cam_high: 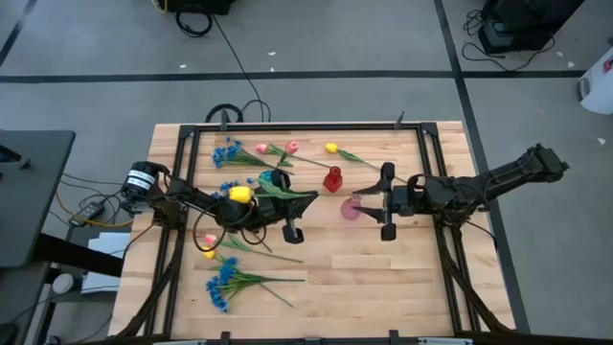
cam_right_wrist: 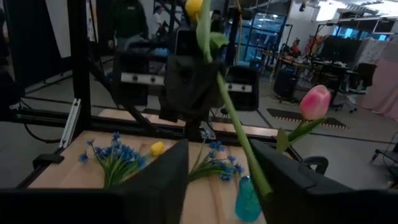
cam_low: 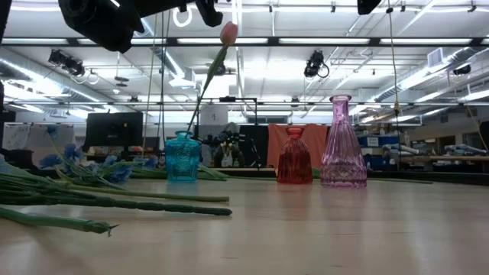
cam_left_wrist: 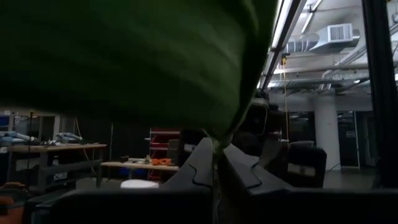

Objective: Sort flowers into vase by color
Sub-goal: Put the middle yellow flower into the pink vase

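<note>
My left gripper (cam_high: 308,198) is raised over the table's middle and shut on a yellow tulip (cam_high: 239,194). In the right wrist view the tulip's long green stem (cam_right_wrist: 239,134) slants down past that gripper. A teal vase (cam_low: 182,156) holds one pink tulip (cam_low: 228,32), whose stem stands in the vase's neck. The red vase (cam_high: 332,179) and the pink vase (cam_high: 351,209) stand to its right. My right gripper (cam_high: 364,202) hovers open beside the pink vase, touching nothing. More tulips (cam_high: 330,148) and blue sprays (cam_high: 230,281) lie on the table. My left gripper pinches the yellow tulip's green stem (cam_left_wrist: 216,144) between its two fingers, right below a broad leaf (cam_left_wrist: 137,56) that fills its wrist view. The tulip is lifted clear of the table. Its yellow head (cam_right_wrist: 194,6) sits high above the gripper.
Blue sprays (cam_high: 226,153) and a pink tulip (cam_high: 261,149) lie by the far left edge. A pink and a yellow tulip (cam_high: 208,241) lie under the left arm. Stems (cam_low: 114,206) stretch along the near left. Bare wood (cam_high: 383,278) shows on the near right.
</note>
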Robot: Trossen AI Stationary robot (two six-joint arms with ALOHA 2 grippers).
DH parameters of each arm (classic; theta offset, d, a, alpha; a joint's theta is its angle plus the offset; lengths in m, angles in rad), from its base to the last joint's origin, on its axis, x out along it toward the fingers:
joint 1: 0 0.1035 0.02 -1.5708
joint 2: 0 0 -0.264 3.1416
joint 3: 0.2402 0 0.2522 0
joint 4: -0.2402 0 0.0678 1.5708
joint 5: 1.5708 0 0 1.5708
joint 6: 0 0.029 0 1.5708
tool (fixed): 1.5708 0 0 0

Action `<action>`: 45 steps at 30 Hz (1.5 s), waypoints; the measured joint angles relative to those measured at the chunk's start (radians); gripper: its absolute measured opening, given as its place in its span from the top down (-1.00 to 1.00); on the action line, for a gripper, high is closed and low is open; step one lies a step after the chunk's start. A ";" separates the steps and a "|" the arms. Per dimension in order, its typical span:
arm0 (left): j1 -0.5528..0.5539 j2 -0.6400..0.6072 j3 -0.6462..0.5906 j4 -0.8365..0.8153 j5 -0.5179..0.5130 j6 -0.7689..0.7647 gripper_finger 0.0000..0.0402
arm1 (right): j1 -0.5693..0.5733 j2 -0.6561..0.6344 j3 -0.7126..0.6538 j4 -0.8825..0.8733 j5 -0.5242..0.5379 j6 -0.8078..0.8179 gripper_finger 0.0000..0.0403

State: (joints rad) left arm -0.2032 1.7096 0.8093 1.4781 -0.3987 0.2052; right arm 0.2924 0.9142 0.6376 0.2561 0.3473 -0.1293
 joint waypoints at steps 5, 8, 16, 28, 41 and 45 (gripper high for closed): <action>0.008 -0.001 0.002 -0.063 -0.038 0.001 0.94 | 0.000 -0.122 0.000 -0.101 0.000 0.002 -0.09; 0.026 -0.001 0.028 -0.186 -0.069 -0.021 0.95 | 0.000 -0.201 0.000 -0.169 0.000 0.018 -0.15; 0.074 -0.001 0.242 -0.721 -0.058 -0.078 0.94 | 0.000 -0.346 -0.068 -0.224 0.082 0.045 -0.17; 0.089 -0.002 0.554 -1.336 0.009 -0.114 0.94 | 0.000 -0.497 -0.189 -0.229 0.135 0.093 -0.17; 0.164 -0.003 0.576 -1.463 0.156 -0.237 0.94 | 0.000 -0.509 -0.232 -0.227 0.134 0.128 -0.17; 0.166 0.008 0.576 -1.449 0.164 -0.248 0.94 | 0.000 -0.509 -0.248 -0.200 0.134 0.128 -0.17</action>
State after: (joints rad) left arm -0.0376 1.7174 1.3853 0.0289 -0.2345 -0.0424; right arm 0.2924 0.4053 0.3898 0.0559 0.4816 -0.0010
